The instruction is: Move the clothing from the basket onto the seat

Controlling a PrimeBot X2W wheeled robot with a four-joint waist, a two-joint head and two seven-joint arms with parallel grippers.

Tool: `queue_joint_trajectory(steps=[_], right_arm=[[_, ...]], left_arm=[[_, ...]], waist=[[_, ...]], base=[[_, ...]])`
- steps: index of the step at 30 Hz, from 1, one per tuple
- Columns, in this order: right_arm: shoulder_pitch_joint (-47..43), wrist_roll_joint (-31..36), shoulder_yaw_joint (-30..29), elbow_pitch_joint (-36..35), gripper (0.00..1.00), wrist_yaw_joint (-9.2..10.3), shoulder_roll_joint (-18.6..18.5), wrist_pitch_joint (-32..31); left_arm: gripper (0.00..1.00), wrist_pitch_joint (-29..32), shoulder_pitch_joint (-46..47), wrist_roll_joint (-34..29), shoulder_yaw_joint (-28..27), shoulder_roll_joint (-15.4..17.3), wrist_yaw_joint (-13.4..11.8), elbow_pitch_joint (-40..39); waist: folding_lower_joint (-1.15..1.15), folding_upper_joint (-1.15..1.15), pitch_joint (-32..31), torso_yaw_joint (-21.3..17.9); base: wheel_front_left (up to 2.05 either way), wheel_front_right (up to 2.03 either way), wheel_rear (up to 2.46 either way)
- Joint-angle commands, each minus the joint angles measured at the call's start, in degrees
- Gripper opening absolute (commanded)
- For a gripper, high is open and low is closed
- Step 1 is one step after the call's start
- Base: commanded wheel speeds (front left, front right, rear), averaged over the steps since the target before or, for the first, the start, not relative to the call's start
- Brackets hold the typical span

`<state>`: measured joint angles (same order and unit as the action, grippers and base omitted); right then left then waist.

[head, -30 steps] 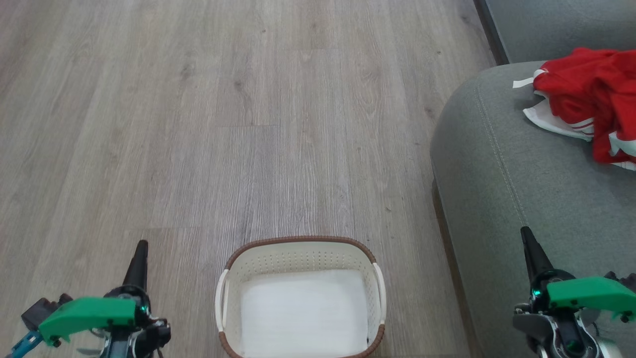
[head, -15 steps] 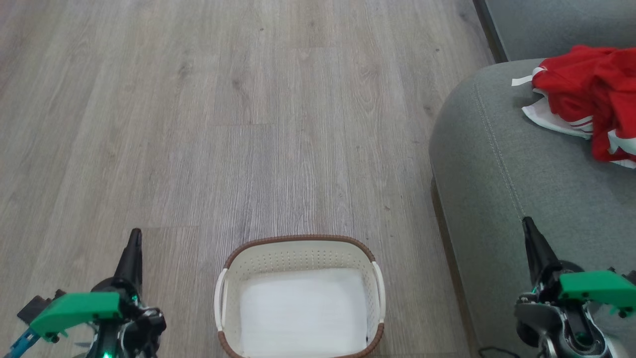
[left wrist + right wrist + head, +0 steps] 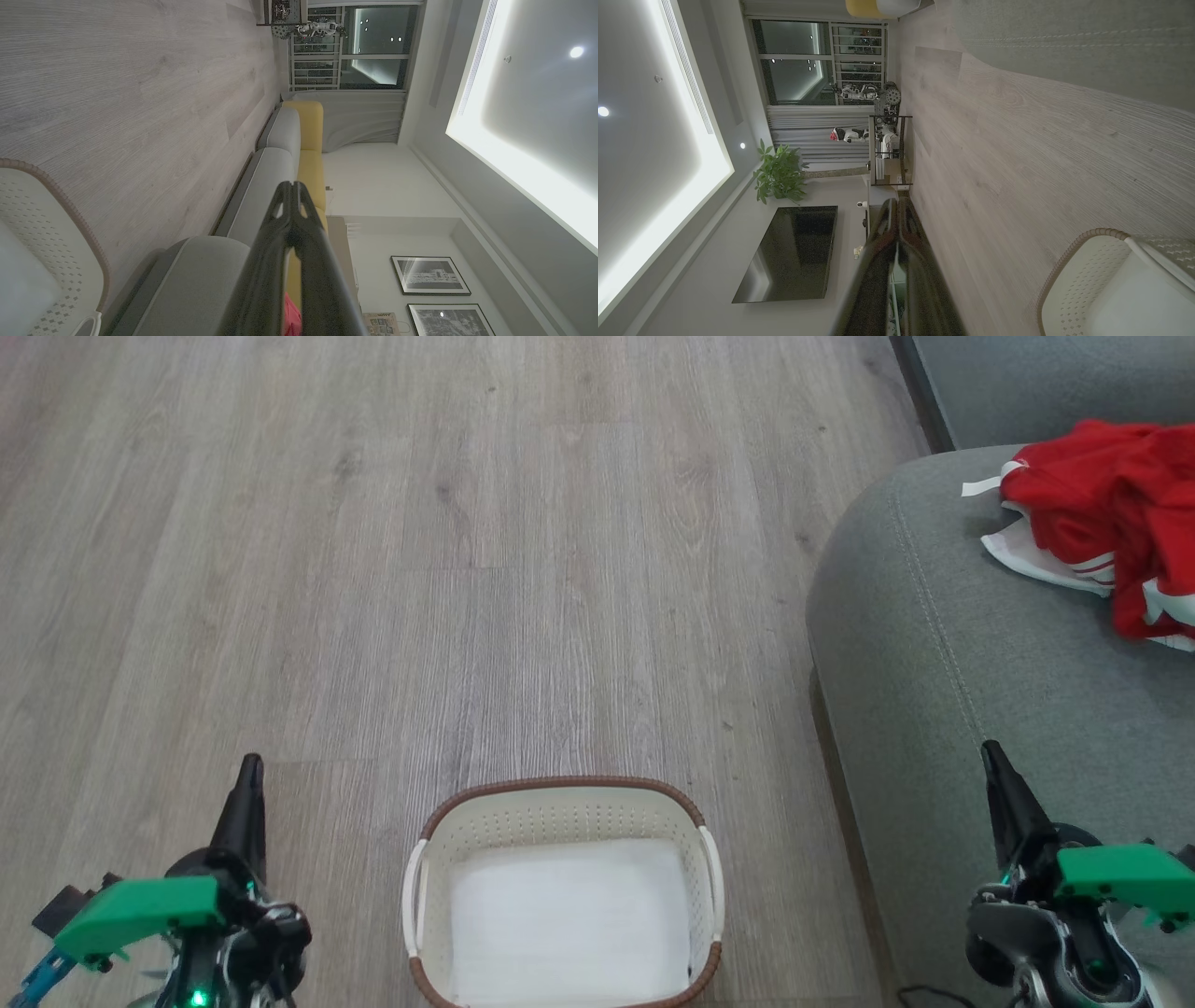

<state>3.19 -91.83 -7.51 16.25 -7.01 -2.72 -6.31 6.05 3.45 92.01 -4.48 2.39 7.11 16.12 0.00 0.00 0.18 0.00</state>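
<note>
The red clothing [image 3: 1116, 513] lies bunched on the grey-green seat [image 3: 980, 644] at the upper right of the head view, white lining showing at its edge. A sliver of the clothing [image 3: 292, 322] also peeks out behind my left fingers. The cream basket [image 3: 560, 821] with a brown rim stands on the floor at bottom centre, its white bottom bare; its wall [image 3: 42, 233] and rim [image 3: 1069, 261] show in both wrist views. My left gripper [image 3: 250, 767] is shut and holds nothing, left of the basket. My right gripper [image 3: 990, 751] is shut too, over the seat's front edge.
Wood-look floor [image 3: 467, 569] stretches ahead and to the left. The sofa [image 3: 280, 154] with yellow cushions runs along a wall. A metal shelf [image 3: 887, 149], a potted plant [image 3: 780, 175] and a dark screen [image 3: 794, 252] stand across the room.
Both grippers have drifted slightly: the left fingertip has risen and moved left in the head view, the right one has risen a little. Clothing and basket have stayed put.
</note>
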Motion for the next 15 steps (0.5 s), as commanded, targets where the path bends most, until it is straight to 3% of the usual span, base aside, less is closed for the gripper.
queue_joint_trajectory(steps=[1,15], right_arm=[[2.99,-0.33,0.99,-2.23,0.0,-0.47,-0.16,-0.18],[2.99,-0.34,0.99,-2.23,0.0,-0.47,-0.16,-0.18]], left_arm=[[0.0,0.48,2.76,0.12,-2.1,0.49,0.37,-2.05],[0.0,0.47,2.75,0.13,-2.08,0.49,0.37,-2.06]], waist=[[0.0,0.0,0.0,0.0],[0.0,0.0,0.0,0.0]], base=[[0.0,0.0,0.0],[0.0,0.0,0.0]])
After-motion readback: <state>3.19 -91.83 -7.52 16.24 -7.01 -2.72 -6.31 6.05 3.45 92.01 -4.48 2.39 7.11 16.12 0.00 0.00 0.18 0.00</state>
